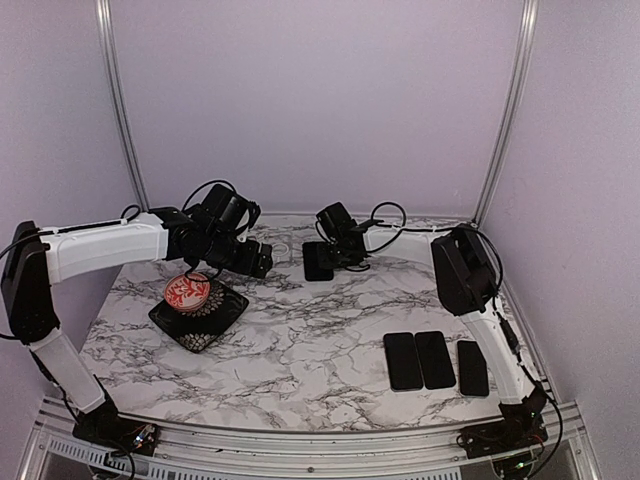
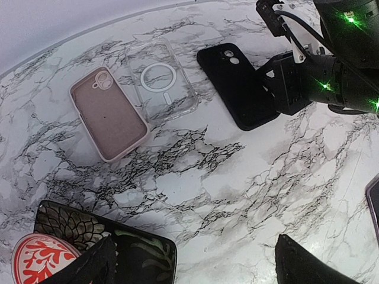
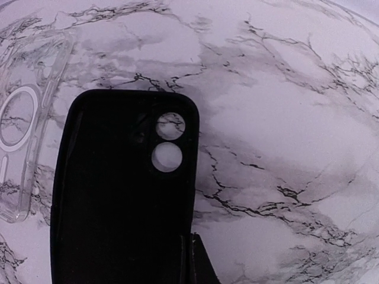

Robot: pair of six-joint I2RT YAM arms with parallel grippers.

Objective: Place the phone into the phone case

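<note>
Just beside closed right jaws lies black case [image 3: 118, 195].

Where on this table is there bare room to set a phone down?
The widest bare marble lies mid-table, between the floral plate and the three phones, running to the near edge. Crowded: the back row, where pink case, clear case and black case lie side by side, right gripper at the black one.

Marble table [image 1: 300, 340] bears three phones [image 1: 435, 358], black case [image 2: 237, 86], clear case [image 2: 161, 80], pink case [image 2: 108, 112], floral plate [image 2: 142, 254].
</note>
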